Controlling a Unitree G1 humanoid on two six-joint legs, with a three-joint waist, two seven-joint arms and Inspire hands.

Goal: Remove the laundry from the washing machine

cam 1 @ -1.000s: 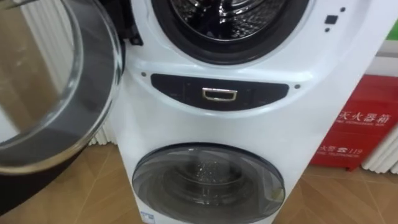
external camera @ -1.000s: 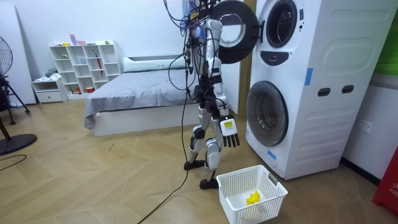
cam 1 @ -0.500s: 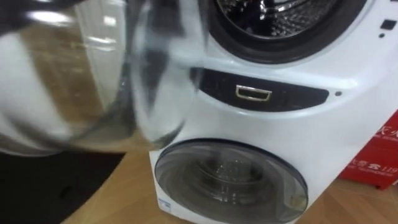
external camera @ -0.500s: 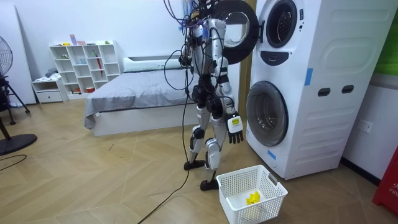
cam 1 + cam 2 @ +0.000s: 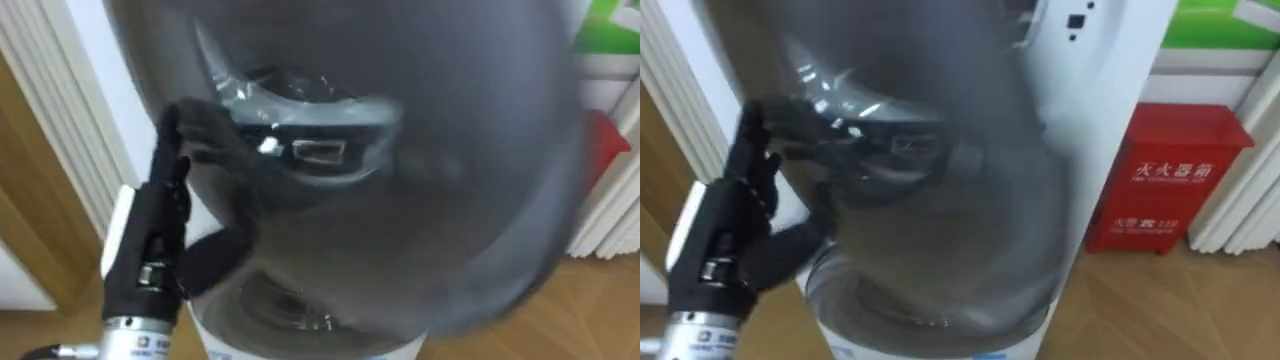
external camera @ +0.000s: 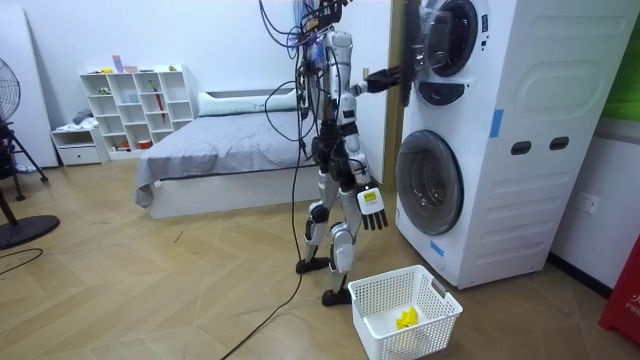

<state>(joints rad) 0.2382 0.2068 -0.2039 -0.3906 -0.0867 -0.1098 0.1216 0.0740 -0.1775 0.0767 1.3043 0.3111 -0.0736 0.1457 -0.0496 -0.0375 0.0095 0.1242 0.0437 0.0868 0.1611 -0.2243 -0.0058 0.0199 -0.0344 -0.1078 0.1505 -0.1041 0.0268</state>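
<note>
Clothing [image 6: 405,318], yellow, lies in basket [image 6: 432,335] on the floor, at 5 o'clock of the robot. Upper door [image 5: 400,200] has swung from wide open toward washing machine [image 6: 520,180]. Left hand [image 5: 150,250] presses it, fingers [image 5: 170,150] straight and together. Right hand [image 6: 369,206] hangs relaxed. Unloading appears finished.

White characters stand in two rows on the front of the red box [image 5: 1170,190], at three o'clock from the washing machine [image 5: 1090,100]; the lower row ends in digits. In the room view the machine's side carries an upper blue label [image 6: 495,122], at about one o'clock from a lower blue label [image 6: 436,248]; I cannot read either. Dark print on the cuff below my left hand [image 5: 150,240] is blurred.
</note>
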